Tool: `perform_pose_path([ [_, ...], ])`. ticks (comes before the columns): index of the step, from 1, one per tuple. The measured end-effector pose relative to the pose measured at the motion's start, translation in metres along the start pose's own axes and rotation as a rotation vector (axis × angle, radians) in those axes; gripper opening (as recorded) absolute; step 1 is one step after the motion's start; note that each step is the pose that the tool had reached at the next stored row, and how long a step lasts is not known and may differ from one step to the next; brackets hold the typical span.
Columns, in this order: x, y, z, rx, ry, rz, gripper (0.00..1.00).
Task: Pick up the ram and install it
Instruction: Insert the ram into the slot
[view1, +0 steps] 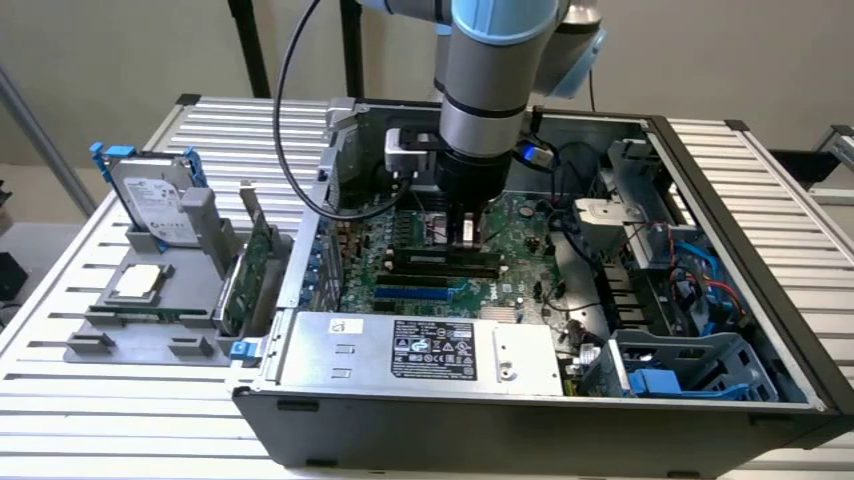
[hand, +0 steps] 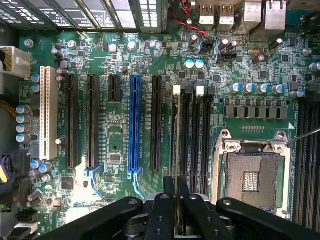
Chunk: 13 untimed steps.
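One claw (hand: 176, 184) grasping thin ram (hand: 177, 207), edge-on to wrist camera, at black memory slots (hand: 195, 140).

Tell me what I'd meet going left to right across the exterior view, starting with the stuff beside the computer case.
Hard drive in a blue frame, green expansion card, blue slot on the motherboard, end effector, open drive bay with a blue latch.
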<state>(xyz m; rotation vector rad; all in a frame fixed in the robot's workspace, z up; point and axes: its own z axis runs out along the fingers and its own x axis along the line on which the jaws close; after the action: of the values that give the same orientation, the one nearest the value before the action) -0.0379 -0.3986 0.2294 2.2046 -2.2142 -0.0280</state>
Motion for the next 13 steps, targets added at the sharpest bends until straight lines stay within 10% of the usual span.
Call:
perform_pose_path([
  [13, -0.0031, 0.0, 0.0023, 0.0001, 0.0097, 0.0, 0.0],
])
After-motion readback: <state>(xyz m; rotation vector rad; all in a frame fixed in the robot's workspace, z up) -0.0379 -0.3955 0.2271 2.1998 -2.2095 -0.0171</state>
